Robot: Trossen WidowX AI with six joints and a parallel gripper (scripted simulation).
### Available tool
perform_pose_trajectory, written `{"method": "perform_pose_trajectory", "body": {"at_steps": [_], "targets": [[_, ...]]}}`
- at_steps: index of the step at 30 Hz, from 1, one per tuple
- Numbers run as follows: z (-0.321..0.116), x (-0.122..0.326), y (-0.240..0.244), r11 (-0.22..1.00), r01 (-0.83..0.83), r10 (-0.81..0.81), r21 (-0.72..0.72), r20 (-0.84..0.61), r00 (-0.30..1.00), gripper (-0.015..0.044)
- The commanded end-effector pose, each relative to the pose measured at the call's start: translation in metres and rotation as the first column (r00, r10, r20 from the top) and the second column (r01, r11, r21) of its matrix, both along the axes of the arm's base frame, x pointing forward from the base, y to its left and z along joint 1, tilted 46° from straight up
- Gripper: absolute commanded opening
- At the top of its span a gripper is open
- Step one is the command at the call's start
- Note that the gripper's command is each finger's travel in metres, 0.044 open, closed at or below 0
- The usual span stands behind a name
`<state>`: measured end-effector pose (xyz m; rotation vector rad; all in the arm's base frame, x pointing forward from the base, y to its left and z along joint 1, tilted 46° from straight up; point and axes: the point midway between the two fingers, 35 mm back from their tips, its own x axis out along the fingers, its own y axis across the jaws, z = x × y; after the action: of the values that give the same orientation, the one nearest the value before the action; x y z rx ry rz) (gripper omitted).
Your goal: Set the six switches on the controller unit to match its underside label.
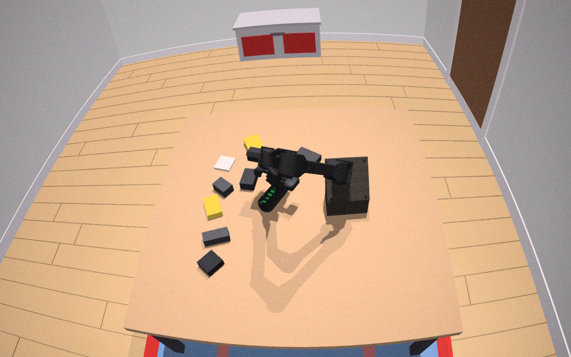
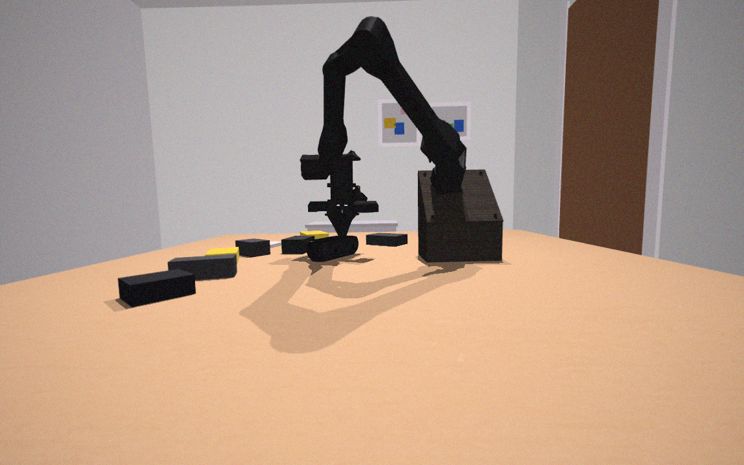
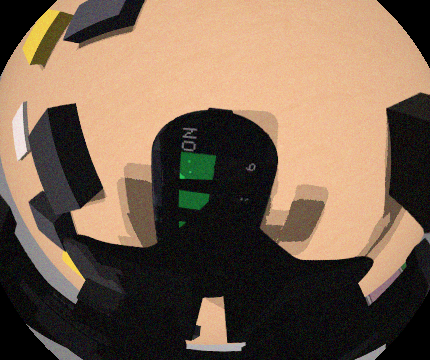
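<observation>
The dark grey controller unit (image 1: pixel 274 199) (image 2: pixel 332 248) (image 3: pixel 225 145) lies on the bench with its rocker switches facing up; its underside label is hidden. Several green switch ends show in the top view. In the wrist view, green ends show along the ON side; the one beside the 6 is in full view, and those nearer the hand are partly covered. My gripper (image 2: pixel 341 234) is shut and empty, pointing straight down. Its fingertips are at the unit's top, apparently touching it. The hand hides the unit's rear switches, and the wrist view does not separate the fingertips from the dark unit.
Dark blocks (image 1: pixel 222 187) (image 1: pixel 248 178) (image 1: pixel 216 236) (image 1: pixel 210 263) (image 1: pixel 309 154), yellow blocks (image 1: pixel 212 206) (image 1: pixel 252 141) and a white tile (image 1: pixel 224 162) lie around the unit, mostly to its left. The robot's box-shaped base (image 1: pixel 347 208) (image 2: pixel 461 239) stands to the right.
</observation>
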<state>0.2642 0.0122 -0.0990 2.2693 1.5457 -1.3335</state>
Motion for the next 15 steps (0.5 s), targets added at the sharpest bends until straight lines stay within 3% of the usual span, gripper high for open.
{"method": "perform_pose_trajectory", "body": {"at_steps": [1,7,15], "targets": [[-0.001,-0.002,0.003,1.0,-0.004,0.004,0.004,-0.007,1.0,0.0],[-0.001,-0.002,0.004,1.0,-0.004,0.004,0.004,-0.007,1.0,0.0],[0.031,-0.006,-0.031,1.0,-0.004,0.004,0.002,-0.007,1.0,0.0]]}}
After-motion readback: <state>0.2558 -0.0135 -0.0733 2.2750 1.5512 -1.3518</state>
